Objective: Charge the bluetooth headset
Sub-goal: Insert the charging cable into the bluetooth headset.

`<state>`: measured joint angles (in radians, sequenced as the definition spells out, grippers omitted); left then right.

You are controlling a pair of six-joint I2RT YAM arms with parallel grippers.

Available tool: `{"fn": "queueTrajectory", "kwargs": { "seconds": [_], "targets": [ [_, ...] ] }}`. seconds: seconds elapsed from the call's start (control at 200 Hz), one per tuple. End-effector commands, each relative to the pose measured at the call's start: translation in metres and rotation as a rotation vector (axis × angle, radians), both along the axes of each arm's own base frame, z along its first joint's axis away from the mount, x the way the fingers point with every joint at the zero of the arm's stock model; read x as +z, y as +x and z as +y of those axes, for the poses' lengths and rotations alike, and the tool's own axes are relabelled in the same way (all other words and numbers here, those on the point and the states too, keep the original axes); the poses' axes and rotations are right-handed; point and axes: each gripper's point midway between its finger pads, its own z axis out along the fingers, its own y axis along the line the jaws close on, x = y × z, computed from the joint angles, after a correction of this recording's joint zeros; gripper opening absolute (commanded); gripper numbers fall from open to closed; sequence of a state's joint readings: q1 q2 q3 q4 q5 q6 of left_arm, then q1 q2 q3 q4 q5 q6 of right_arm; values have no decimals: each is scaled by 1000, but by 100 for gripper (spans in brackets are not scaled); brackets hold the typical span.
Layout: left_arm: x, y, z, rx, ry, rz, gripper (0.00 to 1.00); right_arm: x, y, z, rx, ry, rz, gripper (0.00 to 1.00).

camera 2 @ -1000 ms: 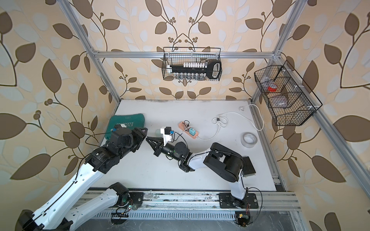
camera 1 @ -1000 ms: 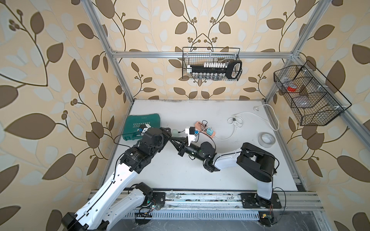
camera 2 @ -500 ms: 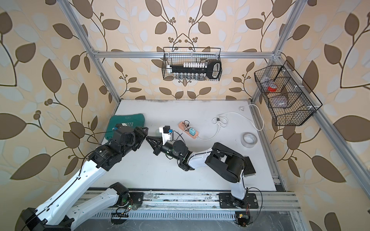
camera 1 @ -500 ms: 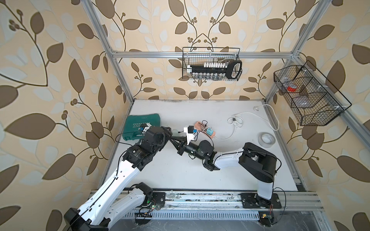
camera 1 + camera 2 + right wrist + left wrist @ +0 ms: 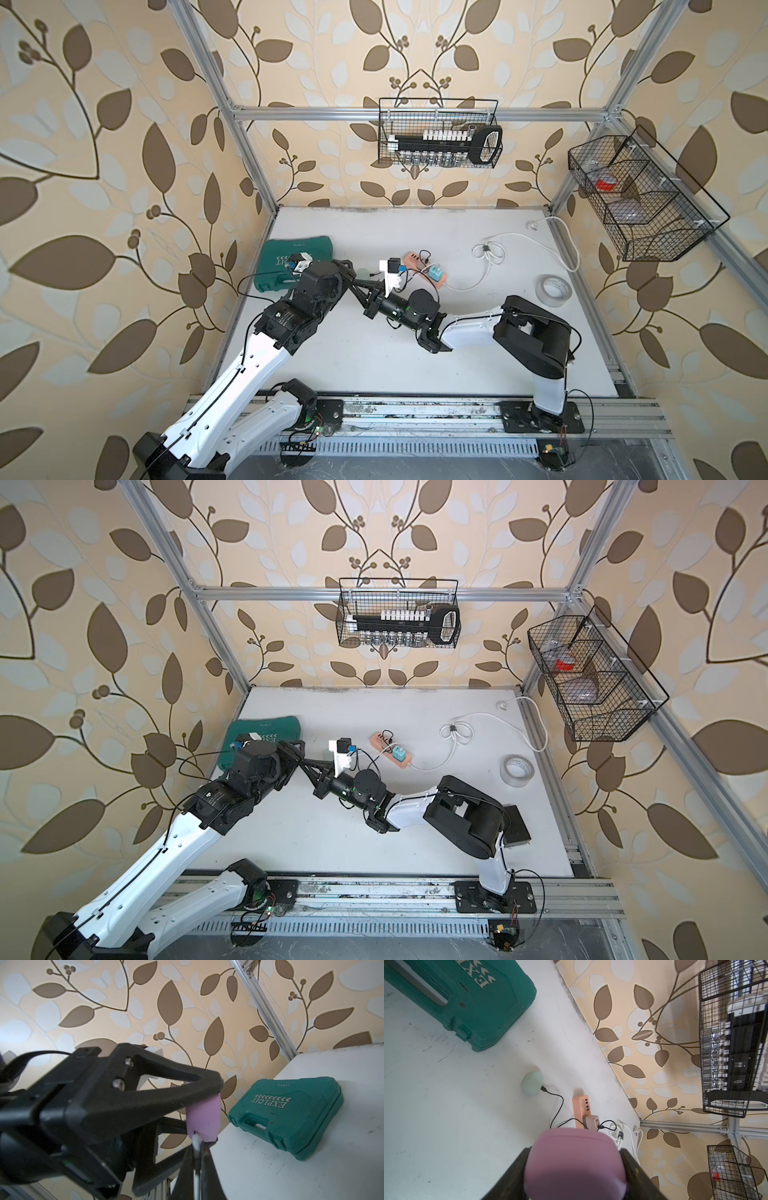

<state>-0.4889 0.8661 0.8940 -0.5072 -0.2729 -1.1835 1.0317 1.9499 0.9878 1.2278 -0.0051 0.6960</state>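
Bright even light, soft shadows; the pink case (image 5: 575, 1165) blurs close up.

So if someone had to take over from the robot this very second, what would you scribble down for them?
The left gripper is closed on the pink headset case and holds it in the air between its fingers.
The right gripper is shut on the white plug, whose tip is at the port in the case's edge.
Done: case and plug are both in hand and lined up.
Left: I cannot tell whether the plug is fully in, so push it home. Check that its cable is fed from the pink power strip, then set the case down.
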Motion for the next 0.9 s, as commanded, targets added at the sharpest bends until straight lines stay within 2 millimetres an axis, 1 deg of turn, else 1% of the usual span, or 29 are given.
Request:
{"fn": "queueTrajectory", "kwargs": {
  "seconds": [0.0, 0.06, 0.165, 0.255, 0.455, 0.515, 0.605, 0.675, 0.765, 0.895],
  "targets": [
    [2, -12, -23, -134, -31, 29, 15, 2, 20, -5, -91, 8, 53, 4],
    [1, -12, -24, -139, -32, 35, 12, 2, 20, -3, -88, -6, 53, 4],
    [-1, -12, -26, -148, -33, 40, 11, 6, 20, 0, -70, 5, 50, 4],
    [2, -13, -26, -149, -33, 33, 6, 9, 21, 1, -63, 16, 46, 4],
    [6, -14, -24, -150, -19, 25, 6, 7, 27, 2, -78, 40, 81, 4],
    [6, -13, -25, -153, -19, 27, 6, 10, 26, 3, -73, 50, 74, 4],
    [7, -14, -25, -154, -18, 25, 3, 14, 27, 4, -67, 55, 56, 4],
    [6, -14, -24, -152, -17, 27, 2, 12, 28, 5, -68, 54, 59, 4],
    [6, -14, -24, -151, -19, 28, 2, 13, 31, 3, -58, 104, 75, 4],
    [6, -14, -24, -151, -17, 30, 0, 13, 35, 4, -49, 131, 91, 4]
  ]
}}
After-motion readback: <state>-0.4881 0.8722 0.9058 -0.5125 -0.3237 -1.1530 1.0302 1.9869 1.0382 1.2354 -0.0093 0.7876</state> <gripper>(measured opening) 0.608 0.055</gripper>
